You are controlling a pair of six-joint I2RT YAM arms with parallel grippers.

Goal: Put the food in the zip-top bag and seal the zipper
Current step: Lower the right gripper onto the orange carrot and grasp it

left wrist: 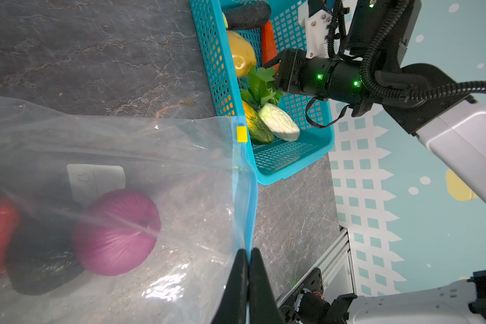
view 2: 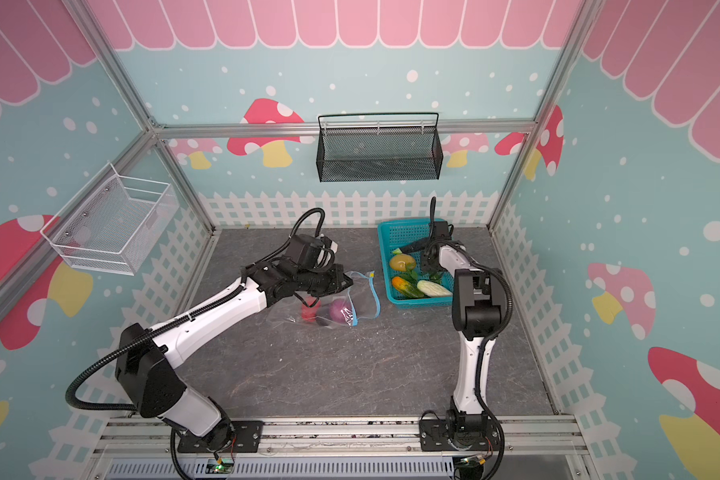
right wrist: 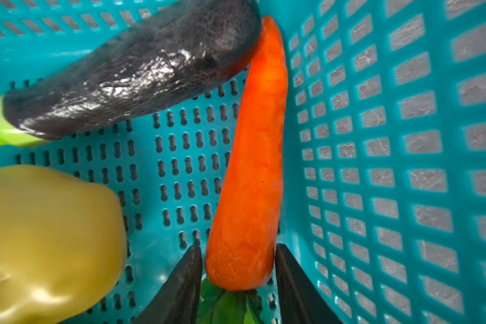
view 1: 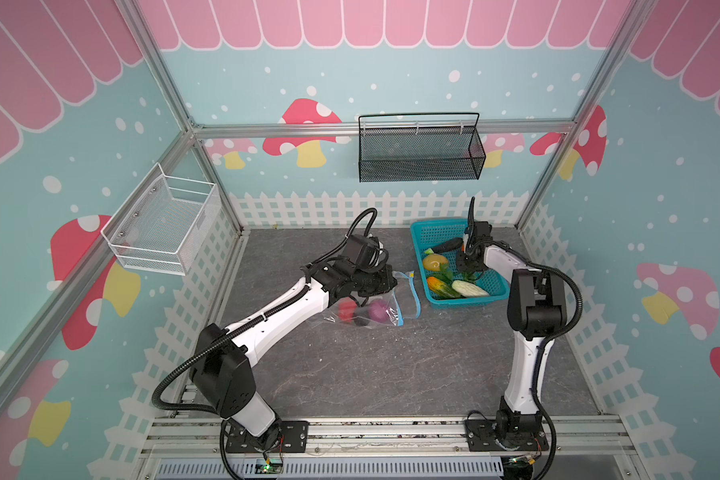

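Right gripper (right wrist: 238, 246) brackets the carrot (right wrist: 253, 157) at its thick end, jaws half-wide and not visibly clamped. Carrot lies along the basket (right wrist: 376, 140) wall, tip against the eggplant (right wrist: 129, 73). Recommended: close squarely, then lift straight, clear of the wall. Left gripper (left wrist: 248, 251) pinches the zipper (left wrist: 250, 196). In both top views the zip-top bag (view 1: 400, 301) sits at eight o'clock of the basket.
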